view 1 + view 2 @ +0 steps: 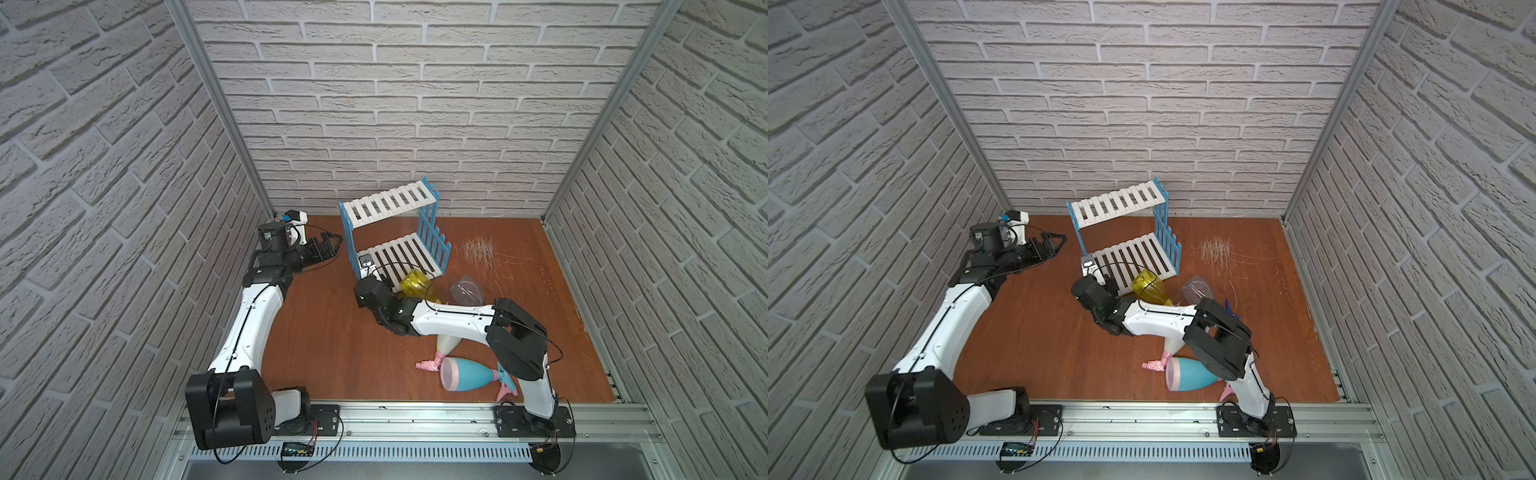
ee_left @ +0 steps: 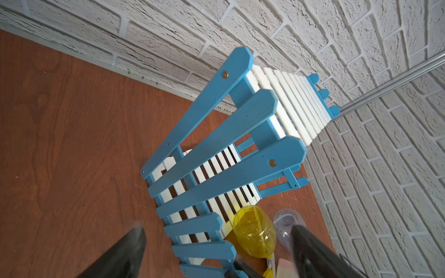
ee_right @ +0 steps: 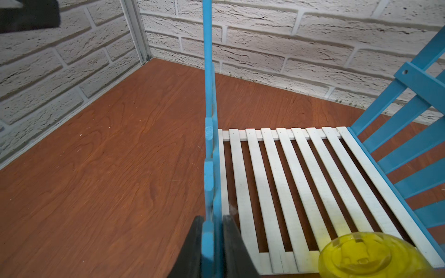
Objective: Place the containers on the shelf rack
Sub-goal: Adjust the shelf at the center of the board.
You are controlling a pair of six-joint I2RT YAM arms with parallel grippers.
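Your R gripper point(image 3: 212, 226): jaws clamped on a blue side picket of the shelf rack point(image 1: 390, 203), low front corner. Your L gripper point(image 1: 330, 245): jaws wide apart, holding nothing, beside the rack. Yellow bottle point(image 1: 415, 282) lies at lower shelf's front edge. Clear bottle point(image 1: 467, 291), cream bottle point(image 1: 448, 343) & teal bottle point(image 1: 473, 374) lie on tabletop point(image 1: 324, 332).

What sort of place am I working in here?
Probably a lab robot cell, not a real room: brick-print wall panels in aluminium framing, a wood-look tabletop, a metal front rail.
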